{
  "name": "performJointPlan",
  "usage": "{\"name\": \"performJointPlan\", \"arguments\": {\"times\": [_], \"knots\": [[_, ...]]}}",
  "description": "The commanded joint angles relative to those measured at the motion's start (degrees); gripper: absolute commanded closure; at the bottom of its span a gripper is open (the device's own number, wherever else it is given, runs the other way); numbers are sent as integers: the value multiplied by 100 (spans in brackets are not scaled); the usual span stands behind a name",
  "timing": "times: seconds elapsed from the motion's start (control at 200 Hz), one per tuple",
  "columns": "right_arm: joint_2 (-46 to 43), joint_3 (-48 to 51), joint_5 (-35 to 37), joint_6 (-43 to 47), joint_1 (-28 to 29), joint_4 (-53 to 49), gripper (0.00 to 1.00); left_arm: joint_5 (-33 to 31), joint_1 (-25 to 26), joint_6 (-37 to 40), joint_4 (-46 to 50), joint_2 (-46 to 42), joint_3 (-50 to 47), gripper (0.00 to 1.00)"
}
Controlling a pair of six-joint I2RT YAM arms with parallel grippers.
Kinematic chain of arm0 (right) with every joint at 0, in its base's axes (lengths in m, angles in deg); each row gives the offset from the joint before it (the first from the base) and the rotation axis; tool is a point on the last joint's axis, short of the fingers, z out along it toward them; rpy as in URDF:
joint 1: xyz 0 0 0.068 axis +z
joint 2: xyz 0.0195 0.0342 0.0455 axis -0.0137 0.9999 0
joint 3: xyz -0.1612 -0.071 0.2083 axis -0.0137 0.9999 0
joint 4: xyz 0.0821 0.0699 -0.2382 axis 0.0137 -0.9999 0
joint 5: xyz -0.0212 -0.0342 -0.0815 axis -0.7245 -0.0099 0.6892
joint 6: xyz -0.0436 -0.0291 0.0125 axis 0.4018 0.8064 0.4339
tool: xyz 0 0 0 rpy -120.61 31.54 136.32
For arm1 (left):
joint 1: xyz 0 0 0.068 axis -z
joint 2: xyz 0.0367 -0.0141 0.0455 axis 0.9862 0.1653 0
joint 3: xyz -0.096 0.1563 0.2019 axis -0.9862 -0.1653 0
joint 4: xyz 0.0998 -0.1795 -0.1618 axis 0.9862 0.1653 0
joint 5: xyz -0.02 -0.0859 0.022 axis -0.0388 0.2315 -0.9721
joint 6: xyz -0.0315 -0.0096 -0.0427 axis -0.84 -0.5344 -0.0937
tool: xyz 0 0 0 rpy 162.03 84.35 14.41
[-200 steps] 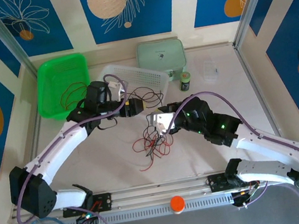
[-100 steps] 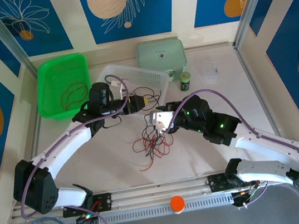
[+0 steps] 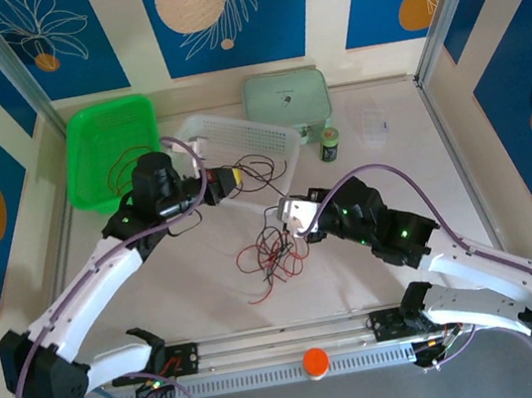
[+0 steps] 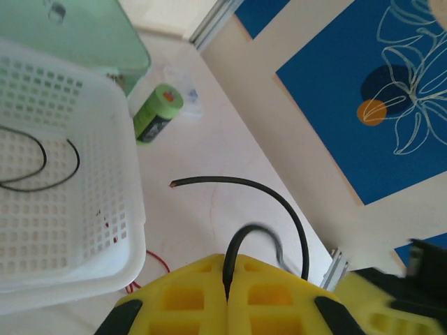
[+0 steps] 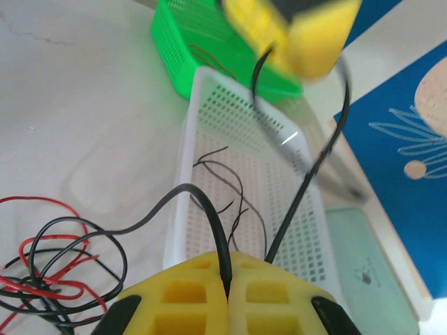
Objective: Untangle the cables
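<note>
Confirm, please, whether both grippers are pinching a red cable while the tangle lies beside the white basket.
Only the colour is wrong: the left gripper and right gripper each pinch a black cable, as both wrist views show; the tangle does lie beside the white basket.

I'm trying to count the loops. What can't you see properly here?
Top view: the cable tangle is too thin to tell which strand lies on top.
Right wrist view: the frame's corner cuts that tangle off; the left gripper is blurred.
Left wrist view: one loop of the black cable is blurred.
</note>
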Motion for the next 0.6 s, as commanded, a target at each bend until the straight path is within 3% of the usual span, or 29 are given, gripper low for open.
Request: {"name": "performJointPlan", "arguments": {"times": [0.0,0.265,0.335,0.42,0.595], "knots": [[-185,250,361,-692,123,-9,100,-360,-84,350,462,-138,320,100],[-142,586,455,-1713,343,231,99,-63,-84,-116,-226,-140,81,100],[-127,547,515,-2062,345,176,69,-6,-84,-234,-385,-138,20,100],[-184,387,773,-2646,334,-66,43,36,-84,-298,-470,-129,-9,100],[-475,-408,714,-4910,-23,-1093,25,52,-88,-331,-527,-155,-44,100]]}}
